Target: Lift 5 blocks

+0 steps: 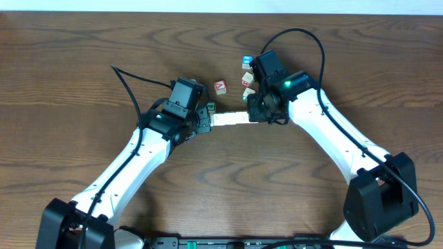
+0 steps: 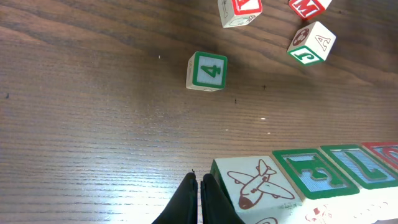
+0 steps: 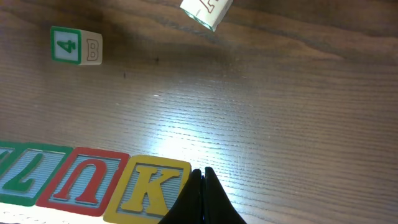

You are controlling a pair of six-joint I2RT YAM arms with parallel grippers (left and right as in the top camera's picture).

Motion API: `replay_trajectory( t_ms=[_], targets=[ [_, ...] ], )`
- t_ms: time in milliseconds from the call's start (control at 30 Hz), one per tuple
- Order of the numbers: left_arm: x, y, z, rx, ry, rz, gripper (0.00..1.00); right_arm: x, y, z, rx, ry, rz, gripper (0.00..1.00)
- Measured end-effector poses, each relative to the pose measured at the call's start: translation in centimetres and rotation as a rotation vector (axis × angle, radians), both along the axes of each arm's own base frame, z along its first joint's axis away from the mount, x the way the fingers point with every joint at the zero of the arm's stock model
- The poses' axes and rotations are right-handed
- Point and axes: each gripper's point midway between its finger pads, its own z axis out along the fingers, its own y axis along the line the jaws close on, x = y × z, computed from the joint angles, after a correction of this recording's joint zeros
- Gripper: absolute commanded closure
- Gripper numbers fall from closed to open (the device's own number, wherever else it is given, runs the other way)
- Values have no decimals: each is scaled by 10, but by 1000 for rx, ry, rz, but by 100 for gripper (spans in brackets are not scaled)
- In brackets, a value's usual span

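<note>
A straight row of several pale blocks [image 1: 228, 119] runs between my two grippers. In the left wrist view its near end is an airplane block [image 2: 255, 183], with a green E block [image 2: 314, 174] beside it. In the right wrist view the other end is a yellow K block [image 3: 149, 186], next to a red U block [image 3: 87, 180]. My left gripper [image 2: 200, 177] is shut, its fingertips against the airplane end. My right gripper [image 3: 203, 171] is shut and presses on the K end. The row is off the table.
A loose green "4" block [image 2: 208, 70] lies just beyond the row, also seen as the green "4" block [image 3: 68, 45]. More loose blocks sit farther back: a red one [image 1: 220, 86], a blue one [image 1: 246, 62] and two others [image 1: 248, 79].
</note>
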Motion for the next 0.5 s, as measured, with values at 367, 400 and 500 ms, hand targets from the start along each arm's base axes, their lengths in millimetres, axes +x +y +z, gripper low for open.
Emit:
replay_trajectory(
  t_ms=[367,400,500],
  targets=[
    [0,0,0,0,1,-1,93,1,0,3,-1,-4,-1,99],
    [0,0,0,-1,1,-1,93,1,0,4,-1,-5,-1,99],
    [0,0,0,-1,1,-1,93,4,1,8,2,-16,-1,99]
  ],
)
